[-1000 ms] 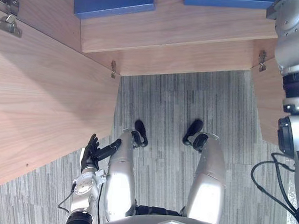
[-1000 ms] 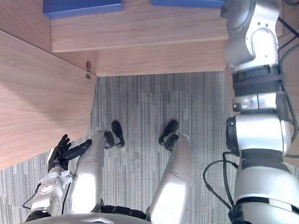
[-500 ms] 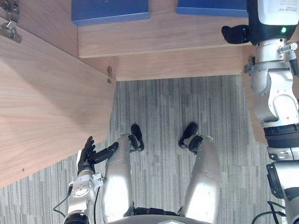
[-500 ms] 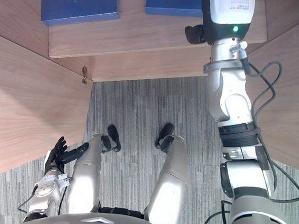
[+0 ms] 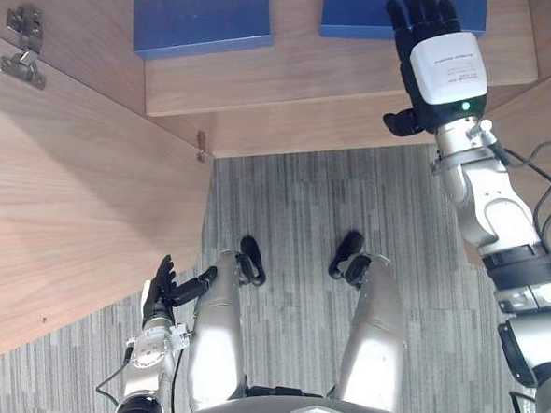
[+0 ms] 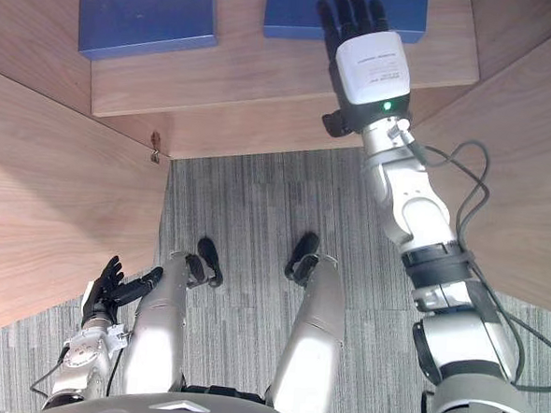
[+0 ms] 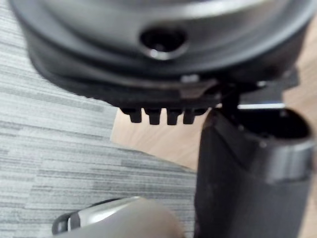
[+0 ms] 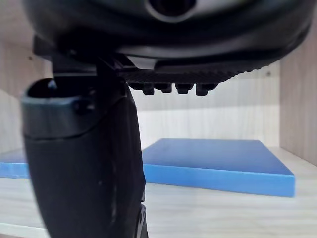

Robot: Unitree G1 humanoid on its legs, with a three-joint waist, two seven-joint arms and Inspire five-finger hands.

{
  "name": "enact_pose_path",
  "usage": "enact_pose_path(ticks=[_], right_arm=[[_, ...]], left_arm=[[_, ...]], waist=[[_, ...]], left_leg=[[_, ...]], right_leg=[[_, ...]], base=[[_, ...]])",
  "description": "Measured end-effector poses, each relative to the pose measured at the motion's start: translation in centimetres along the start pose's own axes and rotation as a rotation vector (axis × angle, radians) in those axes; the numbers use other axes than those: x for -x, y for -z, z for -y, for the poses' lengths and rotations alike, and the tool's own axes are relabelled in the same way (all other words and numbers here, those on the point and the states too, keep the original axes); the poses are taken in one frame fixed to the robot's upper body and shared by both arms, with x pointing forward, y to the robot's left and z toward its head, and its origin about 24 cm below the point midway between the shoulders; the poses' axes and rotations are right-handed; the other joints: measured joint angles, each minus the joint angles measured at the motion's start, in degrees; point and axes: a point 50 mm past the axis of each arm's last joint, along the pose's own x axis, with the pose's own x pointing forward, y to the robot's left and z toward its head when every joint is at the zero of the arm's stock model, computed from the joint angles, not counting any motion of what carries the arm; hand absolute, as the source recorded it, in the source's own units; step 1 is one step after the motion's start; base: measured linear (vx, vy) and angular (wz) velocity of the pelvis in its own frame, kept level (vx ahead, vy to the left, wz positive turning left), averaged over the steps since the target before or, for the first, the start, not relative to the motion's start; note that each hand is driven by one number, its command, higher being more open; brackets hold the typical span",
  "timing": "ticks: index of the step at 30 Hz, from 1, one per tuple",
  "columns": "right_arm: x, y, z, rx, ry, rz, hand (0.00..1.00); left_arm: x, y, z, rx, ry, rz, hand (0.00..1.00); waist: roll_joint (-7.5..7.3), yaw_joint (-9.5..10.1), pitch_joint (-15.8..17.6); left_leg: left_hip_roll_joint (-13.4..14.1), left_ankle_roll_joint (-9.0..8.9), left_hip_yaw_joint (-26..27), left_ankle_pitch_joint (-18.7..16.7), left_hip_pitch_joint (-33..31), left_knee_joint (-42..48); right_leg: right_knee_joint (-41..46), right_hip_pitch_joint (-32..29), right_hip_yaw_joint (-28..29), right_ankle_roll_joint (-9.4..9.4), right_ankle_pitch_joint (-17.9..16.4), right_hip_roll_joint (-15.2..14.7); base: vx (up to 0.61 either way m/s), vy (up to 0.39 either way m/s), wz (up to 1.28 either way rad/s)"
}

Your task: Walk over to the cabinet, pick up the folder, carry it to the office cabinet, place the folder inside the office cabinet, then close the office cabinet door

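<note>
Two blue folders lie flat on the lower shelf (image 5: pixel 294 63) of the open wooden cabinet: a left folder (image 5: pixel 203 15) and a right folder (image 5: pixel 358 10). My right hand (image 5: pixel 439 57) is raised at the shelf's front, open, its straight fingers pointing in over the right folder. In the right wrist view that folder (image 8: pixel 218 161) lies a short way ahead of the fingertips (image 8: pixel 173 88), untouched. My left hand (image 5: pixel 163 289) hangs low beside the left door, open and holding nothing.
The cabinet's left door (image 5: pixel 80 185) stands open on my left, with a metal hinge (image 5: pixel 24 41) near its top. The right door (image 6: pixel 512 165) stands open on my right. Grey striped carpet (image 5: pixel 295 198) lies between the doors.
My right arm has swung in from the right edge of the view. Its hand now reaches the shelf front over the right folder. The left hand has stayed low.
</note>
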Motion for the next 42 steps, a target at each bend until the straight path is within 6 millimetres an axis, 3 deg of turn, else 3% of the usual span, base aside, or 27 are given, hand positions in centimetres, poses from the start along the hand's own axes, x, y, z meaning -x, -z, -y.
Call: enact_pose_path(ticks=[11,19,24,28,32,38,42], right_arm=[[-4.9,0.5,3.2,-0.117,0.021,-0.046,1.0],[-6.1,0.4,3.9,-0.138,-0.025,-0.039,1.0],[-6.3,-0.4,2.4,-0.179,-0.197,0.013,1.0],[-5.8,0.1,0.4,-0.204,-0.381,-0.011,1.0],[-6.0,1.0,0.2,-0.195,-0.439,-0.051,1.0],[-8.4,1.5,4.1,-0.126,-0.314,-0.062,1.0],[-8.9,2.3,5.8,-0.112,-0.213,-0.117,1.0]], left_arm=[[0.0,-0.3,0.2,0.001,0.004,0.019,1.0],[-0.1,-0.5,0.0,0.018,-0.005,0.033,1.0],[-0.1,-0.7,0.0,0.049,-0.002,0.036,1.0],[-0.2,-1.0,0.1,0.048,0.021,0.049,1.0],[-0.2,-1.1,0.1,0.05,0.034,0.053,1.0],[-0.2,-1.2,0.3,0.054,0.044,0.048,1.0],[-0.1,-1.0,0.7,0.073,0.039,0.032,1.0]], waist=[[0.04,1.03,-0.01],[0.1,1.01,0.01],[0.13,1.18,0.02],[0.2,1.34,0.07],[0.25,1.58,0.12],[0.91,1.5,0.6],[0.85,1.6,0.65]], left_leg=[[0.27,-0.11,0.0,-0.07,-1.05,0.32],[-0.06,0.09,-0.98,-0.27,-3.25,1.51],[-0.11,0.28,-1.9,-0.33,-5.08,2.47],[-0.26,0.66,-2.62,-0.09,-5.77,2.49],[-0.32,0.74,-2.91,0.13,-6.07,2.45],[-0.72,0.64,-2.94,0.8,-5.95,1.44],[-1.94,0.48,-2.89,2.14,-5.09,-1.02]], right_leg=[[0.13,-1.17,0.2,-0.56,0.51,0.3],[1.27,-2.7,-0.09,-0.7,0.4,-0.42],[1.93,-3.65,-0.68,-0.75,0.34,-0.87],[2.05,-3.55,-1.49,-0.78,0.32,-1.45],[2.14,-3.6,-1.77,-0.85,0.3,-1.56],[2.17,-3.87,-1.81,-1.08,0.17,-1.8],[1.83,-3.69,-1.96,-1.3,0.03,-2.59]], base=[[-0.04,-0.004,-0.01],[-0.04,-0.001,0.06],[-0.05,0.001,0.07],[-0.05,0.004,0.11],[-0.04,0.004,0.04],[-0.04,-0.004,0.03],[-0.02,-0.018,0.13]])
